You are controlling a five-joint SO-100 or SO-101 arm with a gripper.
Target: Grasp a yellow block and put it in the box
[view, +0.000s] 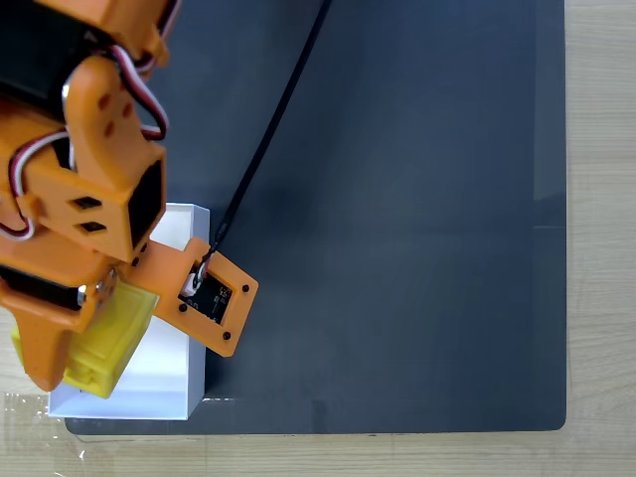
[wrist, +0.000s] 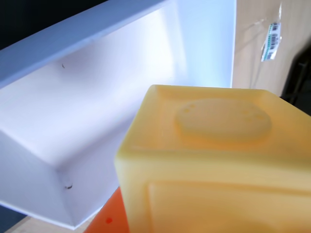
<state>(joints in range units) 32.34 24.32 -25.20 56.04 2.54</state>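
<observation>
A wooden table (view: pixel 596 199) carries a dark mat (view: pixel 397 199) and the box (view: pixel 164 383).

Pale wood-grain table (view: pixel 599 238) along the right and bottom edges in the fixed view, well right of and just below the jaws. Covered over most of its surface by a dark grey mat (view: pixel 397 219) with a rounded lower-right corner, spreading right from the jaws. Soft even light, a dull sheen near the mat's middle. Clear tape (view: pixel 25 407) glinting at the lower left, just below the jaws. In the wrist view, wood beyond the jaws at upper right, with a barcode sticker (wrist: pixel 272 41).
</observation>
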